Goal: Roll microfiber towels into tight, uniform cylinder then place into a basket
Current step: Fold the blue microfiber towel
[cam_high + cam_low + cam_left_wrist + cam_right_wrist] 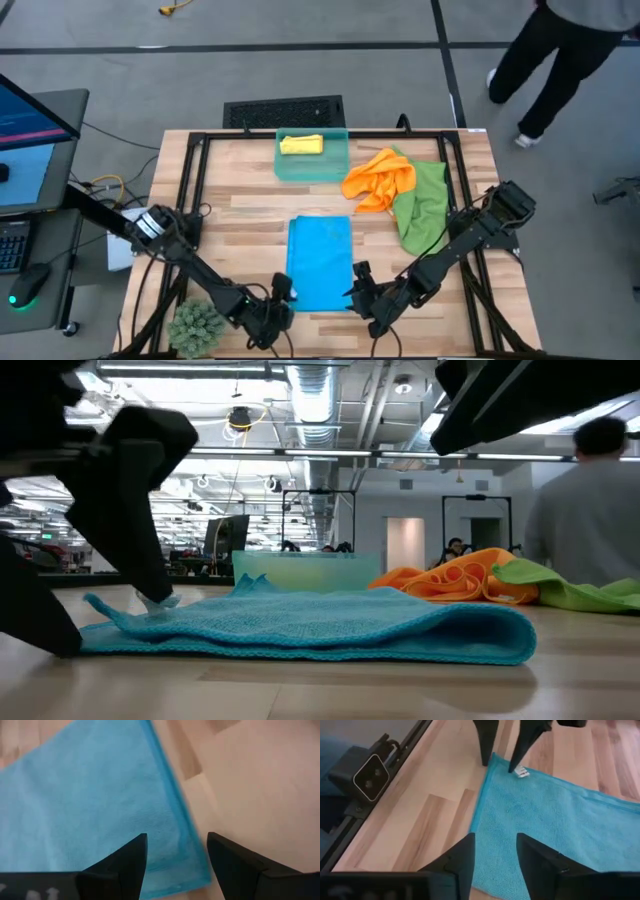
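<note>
Watching both grippers, left gripper (281, 292) and right gripper (357, 285), jaws apart over the blue towel's (320, 261) near corners, holding nothing. Risk as I see it: uneven pinch, crooked loose roll. Yellow towel (301, 145) sits in basket (338, 168); orange towel (380, 180) and green towel (425, 205) are heaped on wood surface (240, 190). A person (565, 50) walks behind.

Two black jointed arms, cables trailing; left hand (176, 865) and right hand (495, 865) each had two dark tapered fingers.
</note>
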You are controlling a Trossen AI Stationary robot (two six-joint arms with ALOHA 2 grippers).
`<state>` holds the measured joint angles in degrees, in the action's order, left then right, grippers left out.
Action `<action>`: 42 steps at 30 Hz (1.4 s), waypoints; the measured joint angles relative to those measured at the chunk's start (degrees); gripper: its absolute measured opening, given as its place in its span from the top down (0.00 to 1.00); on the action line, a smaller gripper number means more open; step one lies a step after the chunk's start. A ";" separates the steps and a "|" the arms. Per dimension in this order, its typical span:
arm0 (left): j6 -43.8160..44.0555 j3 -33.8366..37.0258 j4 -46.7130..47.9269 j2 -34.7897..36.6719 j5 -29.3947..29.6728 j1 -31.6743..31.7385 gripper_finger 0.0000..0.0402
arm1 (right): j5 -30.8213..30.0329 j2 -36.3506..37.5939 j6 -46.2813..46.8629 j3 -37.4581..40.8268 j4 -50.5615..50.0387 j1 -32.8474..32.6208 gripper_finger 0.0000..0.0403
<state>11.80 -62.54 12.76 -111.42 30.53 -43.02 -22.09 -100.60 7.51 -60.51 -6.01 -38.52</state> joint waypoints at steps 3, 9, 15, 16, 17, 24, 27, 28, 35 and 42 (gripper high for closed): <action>1.32 -0.03 0.60 -0.22 -1.95 1.09 0.50 | 0.46 -0.88 0.09 -0.09 0.81 0.00 0.56; 4.00 -0.15 1.80 -0.13 -4.07 1.83 0.51 | 1.25 -7.02 -1.38 -0.11 2.06 -0.39 0.56; 8.98 -0.24 3.96 -0.18 -4.38 1.94 0.61 | 4.28 -11.01 0.14 -1.10 2.39 -0.39 0.58; 9.49 -0.24 4.26 -0.20 -4.51 1.94 0.64 | 5.18 -11.32 0.47 -1.48 2.97 -0.25 0.58; 9.69 -0.20 4.27 -0.22 -4.63 1.97 0.67 | 5.44 -11.36 0.61 -1.44 2.62 -0.05 0.58; 9.54 -0.07 3.05 -0.28 -4.93 2.16 0.87 | 9.16 -11.37 2.51 -1.27 1.56 1.17 0.58; 10.39 -0.02 2.94 -0.33 -4.92 2.16 0.94 | 9.16 -11.37 1.77 -1.27 0.55 1.65 0.58; 10.78 -0.02 2.94 -0.33 -4.82 2.16 0.96 | 9.18 -11.37 1.66 -1.25 0.14 1.84 0.59; 14.28 0.09 1.83 -0.35 -4.25 2.26 0.99 | 10.27 -11.96 1.57 -1.33 -1.02 2.89 0.59; 18.23 0.13 0.58 -0.43 -4.07 2.56 0.99 | 11.55 -12.02 2.27 -1.33 -0.97 3.00 0.66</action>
<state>30.03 -62.41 13.34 -111.85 26.46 -40.46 -10.53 -112.62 9.78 -61.84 -6.98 -35.52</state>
